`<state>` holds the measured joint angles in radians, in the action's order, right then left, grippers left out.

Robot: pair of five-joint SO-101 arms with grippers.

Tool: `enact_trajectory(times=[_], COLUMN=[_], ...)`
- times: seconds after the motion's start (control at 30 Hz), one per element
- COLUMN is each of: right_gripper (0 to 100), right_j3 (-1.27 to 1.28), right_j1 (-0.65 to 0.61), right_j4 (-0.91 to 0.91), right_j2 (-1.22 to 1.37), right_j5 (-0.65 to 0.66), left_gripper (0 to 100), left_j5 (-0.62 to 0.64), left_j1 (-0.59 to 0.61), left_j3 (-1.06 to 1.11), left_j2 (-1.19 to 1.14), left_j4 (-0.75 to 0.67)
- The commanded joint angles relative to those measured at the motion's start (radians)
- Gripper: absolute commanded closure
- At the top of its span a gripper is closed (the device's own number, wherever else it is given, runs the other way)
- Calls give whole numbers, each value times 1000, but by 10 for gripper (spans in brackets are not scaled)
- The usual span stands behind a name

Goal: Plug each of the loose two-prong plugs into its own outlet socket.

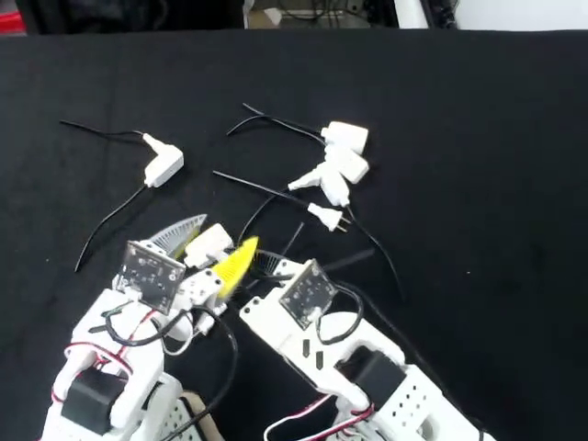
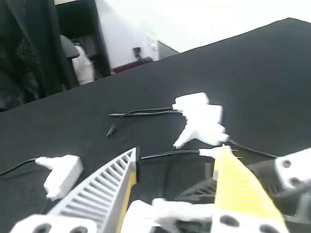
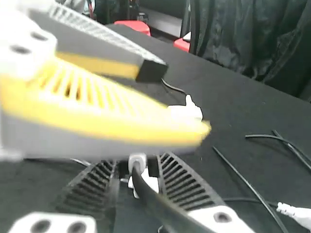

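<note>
A black, matte tabletop [image 1: 478, 110] spreads under everything, its cloth-like surface cut off behind the two white plastic arms at the near edge. The left arm [image 1: 110, 367] and right arm [image 1: 367, 367] angle in toward each other, each with a bare circuit board at the wrist.

The left jaws have one grey ribbed finger [image 2: 104, 189] and one yellow ribbed finger [image 2: 238, 189], both tapering to points. They are open around a blocky white piece [image 1: 209, 243], whose far face is hidden (socket or plug, I cannot say).

The right jaws, a pair of black ribbed fingers [image 3: 184, 187], are closed on a small white plug [image 3: 138, 159] with a black cord running back between them. Its prongs are out of sight, and it sits just beside the left jaws.

Beyond them, a cluster of rounded white housings [image 1: 347, 152] lies bunched together on the tabletop, touching one another. How they are joined is hard to make out. Well apart to one side lies an angled white adapter [image 1: 163, 167] on its own thin cord. Near the cluster lies a loose two-prong plug [image 1: 328, 218], slim and white, its pins pointing away from its cord.
</note>
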<state>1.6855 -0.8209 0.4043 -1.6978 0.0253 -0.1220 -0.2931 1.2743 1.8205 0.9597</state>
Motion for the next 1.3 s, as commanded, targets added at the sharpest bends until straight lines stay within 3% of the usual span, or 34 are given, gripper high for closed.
enact_trajectory(times=[0.0,0.27,0.5,0.6,0.77,0.9,1.07,1.27], right_gripper=[986,986,986,986,986,986,986,986], right_j3=[-116,-232,-437,-565,-811,-980,-1119,-1167], right_j1=[51,157,157,157,155,158,158,158], right_j4=[-18,-14,-11,35,133,222,298,302], right_j2=[24,180,628,868,1225,1435,1580,1647], right_j5=[-8,-68,-69,-69,-69,-69,-71,-71], left_gripper=[744,744,744,744,744,744,744,744], left_j5=[-6,-5,-14,-20,-207,-275,-374,-384], left_j1=[131,507,713,731,734,734,734,733], left_j3=[-56,-33,102,182,297,389,426,426], left_j2=[0,0,0,0,0,0,-2,-2], left_j4=[5,17,106,107,110,109,130,144])
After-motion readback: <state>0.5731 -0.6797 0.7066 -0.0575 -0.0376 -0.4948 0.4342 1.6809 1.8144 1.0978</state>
